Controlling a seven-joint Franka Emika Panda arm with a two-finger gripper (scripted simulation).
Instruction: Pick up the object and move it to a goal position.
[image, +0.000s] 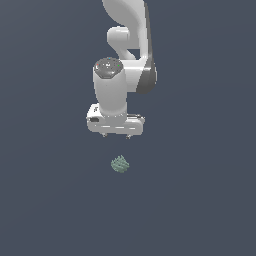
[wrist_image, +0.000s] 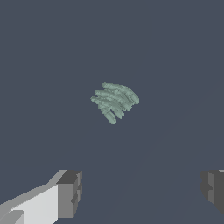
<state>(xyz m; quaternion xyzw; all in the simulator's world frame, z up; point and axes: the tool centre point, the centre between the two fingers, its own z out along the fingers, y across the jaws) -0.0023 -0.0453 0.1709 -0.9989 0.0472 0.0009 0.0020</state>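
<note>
The object (image: 120, 164) is a small pale grey-green lump with a ridged, bumpy surface, lying on the dark flat ground. My white gripper (image: 115, 136) hangs above it, apart from it, with only the fingertips peeking out under the hand. In the wrist view the object (wrist_image: 114, 101) lies on the ground beyond the two grey fingertips (wrist_image: 70, 193), which stand far apart with nothing between them. The gripper (wrist_image: 141, 192) is open.
A uniform dark blue-grey ground fills both views. The white arm (image: 127, 45) rises above the hand toward the top of the exterior view.
</note>
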